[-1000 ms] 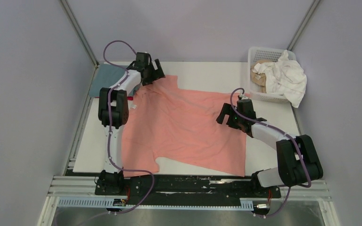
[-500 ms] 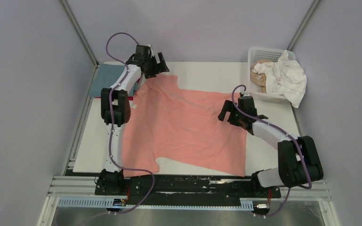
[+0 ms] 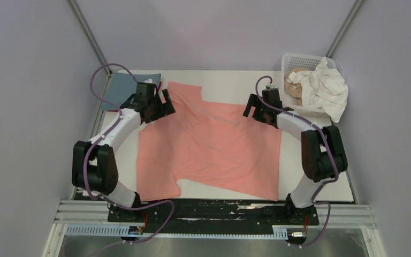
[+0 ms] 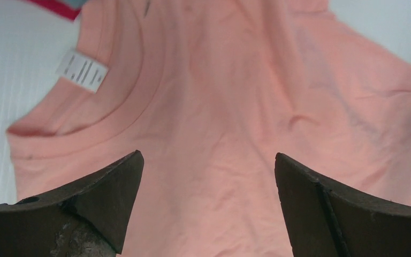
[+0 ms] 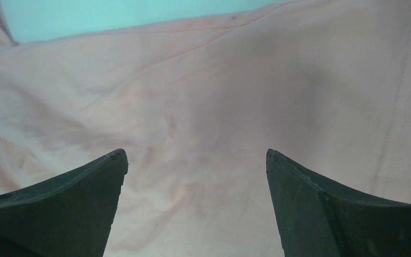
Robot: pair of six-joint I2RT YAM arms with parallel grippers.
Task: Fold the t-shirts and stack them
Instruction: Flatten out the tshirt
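A salmon pink t-shirt [image 3: 208, 144] lies spread flat across the table, collar to the left. My left gripper [image 3: 163, 107] hovers open over its collar end; the left wrist view shows the neckline, its white label [image 4: 82, 70] and nothing between the fingers [image 4: 112, 198]. My right gripper [image 3: 257, 113] is open above the shirt's far right part, with only pink cloth [image 5: 203, 107] under it. A folded grey-blue t-shirt [image 3: 126, 85] lies at the back left, with a red edge [image 4: 51, 6] beside it. White [image 3: 324, 88] and tan [image 3: 295, 85] t-shirts sit in the basket.
The white lattice basket [image 3: 294, 59] stands at the back right corner, the white shirt hanging over its rim. Bare white table [image 3: 230, 83] shows behind the pink shirt and along its right side [image 3: 310, 176]. Grey walls enclose the table.
The left arm swung back from the far sleeve to the collar, leaving that sleeve lying flat. The right gripper moved back over the shirt's right side toward its far edge.
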